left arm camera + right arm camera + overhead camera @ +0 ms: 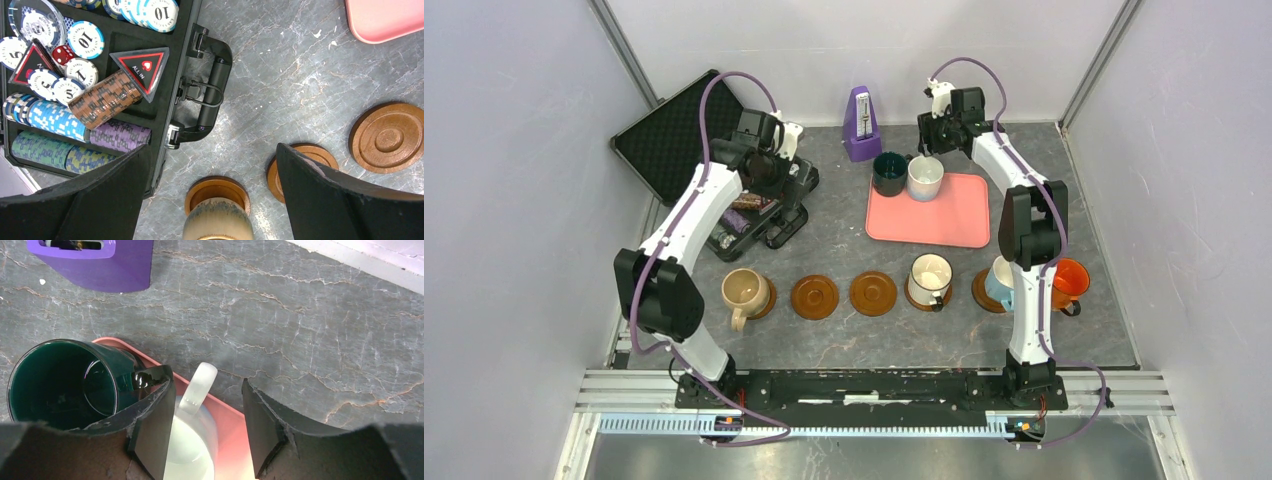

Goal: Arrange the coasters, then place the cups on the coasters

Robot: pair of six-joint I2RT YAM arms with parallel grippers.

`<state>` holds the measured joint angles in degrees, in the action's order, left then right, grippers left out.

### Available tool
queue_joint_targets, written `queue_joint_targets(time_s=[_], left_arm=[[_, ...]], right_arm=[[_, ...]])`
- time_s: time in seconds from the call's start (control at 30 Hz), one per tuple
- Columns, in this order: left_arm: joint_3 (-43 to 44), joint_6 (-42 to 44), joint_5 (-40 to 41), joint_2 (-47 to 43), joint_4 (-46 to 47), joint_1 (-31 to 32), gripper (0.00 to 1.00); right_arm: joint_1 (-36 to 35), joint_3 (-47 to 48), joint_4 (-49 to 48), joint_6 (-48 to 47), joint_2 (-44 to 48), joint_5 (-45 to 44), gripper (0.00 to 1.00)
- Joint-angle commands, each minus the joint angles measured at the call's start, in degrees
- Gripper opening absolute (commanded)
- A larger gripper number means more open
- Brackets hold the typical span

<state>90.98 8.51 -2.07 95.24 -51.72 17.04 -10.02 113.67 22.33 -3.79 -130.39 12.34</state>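
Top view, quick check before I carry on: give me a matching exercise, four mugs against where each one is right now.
Things:
1. tan mug
2. dark green mug
3. orange mug
4. white mug on the pink tray

Places:
A. straddled by the right pincer
B. on the leftmost coaster
C. far right end of the row
D. at the tray corner nearest the metronome

Pairs: 1-B, 2-D, 3-C, 4-A
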Motion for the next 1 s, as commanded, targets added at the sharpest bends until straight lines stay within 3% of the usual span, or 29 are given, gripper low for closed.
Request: queue_joint_targets(time_s=[0.0,0.23,0.5,0.8,0.97], left_arm=[[2.80,0.78,-1.19,0.49,0.64,-0.52,1.00],[2.89,0.64,-1.67,0.62,0.66,-0.78,1.00],[2.46,0.74,-1.87,-0.01,0.65,-1.13,1.00],[1.95,0.47,-2.15,-0.59,0.66,-1.41,1.00],[1.85,0.58,-2.33,-0.68,0.66,-1.48,1.00]], right_arm=[[-0.21,1.47,1.45,-0.16,-0.73,-0.80,0.58],[-0.24,1.20,3.10,-1.16,-1.35,-1.26,0.55],[-0.17,1.06,5.01,-2.63,-0.44,-1.29,0.40],[-0.04,-0.88,7.78,-3.14,0.65,1.56,0.40],[-0.08,-1.14,10.30,-5.67,0.65,6.16,0.33]])
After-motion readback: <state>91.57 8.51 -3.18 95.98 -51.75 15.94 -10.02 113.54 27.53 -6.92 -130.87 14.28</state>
